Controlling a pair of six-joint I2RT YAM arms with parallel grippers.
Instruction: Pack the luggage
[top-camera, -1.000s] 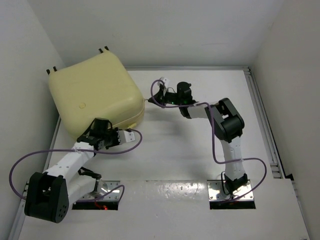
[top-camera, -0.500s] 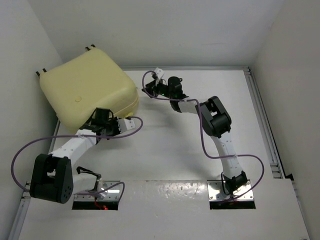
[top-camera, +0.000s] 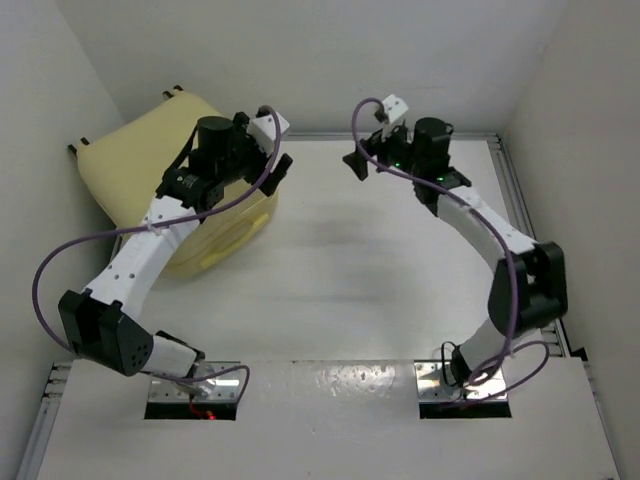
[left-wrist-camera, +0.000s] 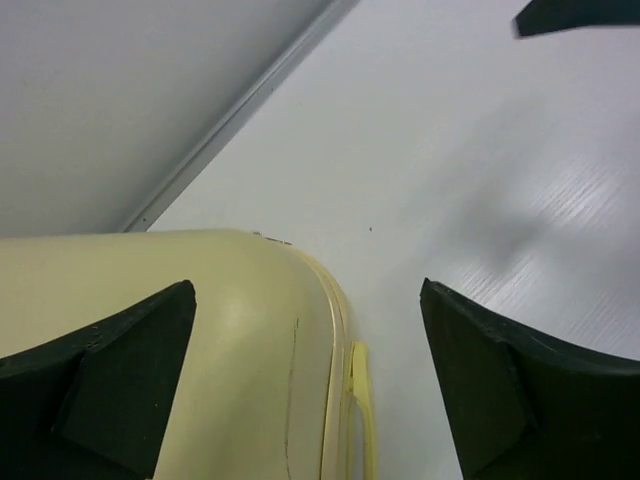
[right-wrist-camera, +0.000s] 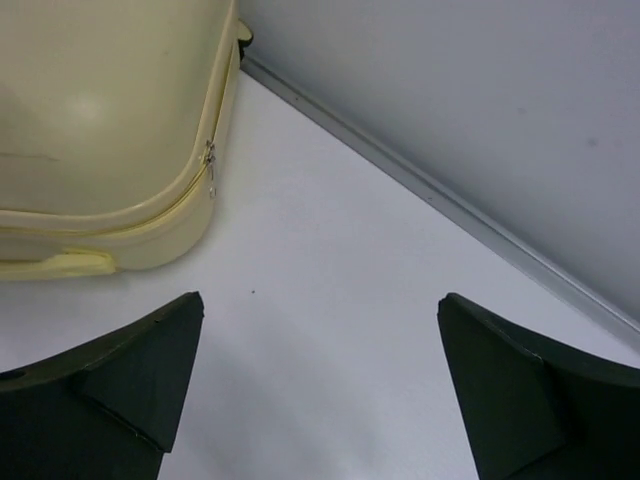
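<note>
Nearest me, the white worktop (top-camera: 350, 290) right of the luggage (top-camera: 125, 165) lies bare, and I see no garment on it in any view. Further in, my left hand (top-camera: 277, 168) hangs over the luggage's right-hand corner with its fingers spread wide and nothing between them. In its wrist view one finger sits over the yellow shell and the other over the worktop just beside it. My right hand (top-camera: 357, 162) is off to the right of the luggage, well apart from it and lifted off the worktop, its fingers likewise apart and empty and its camera looking back at the case's side. Farthest off, the luggage fills the far left corner, its left edge close to the side wall and its small black wheels (top-camera: 172, 93) pointing at the back wall. It is a big pale yellow hard shell with rounded corners and a smooth, slightly glossy top. The two halves look shut along the seam. A small metal zip pull (right-wrist-camera: 210, 156) hangs on the seam, and a pale yellow tab (right-wrist-camera: 62, 263) sticks out lower down the same side. No lining shows. My read is that this moment falls at the closing or opening of the case, not at loading. I cannot tell whether the zip is run fully home. If it needs working, the next move is a fine pinch on that small pull with the right hand while the left presses down on the shell.
</note>
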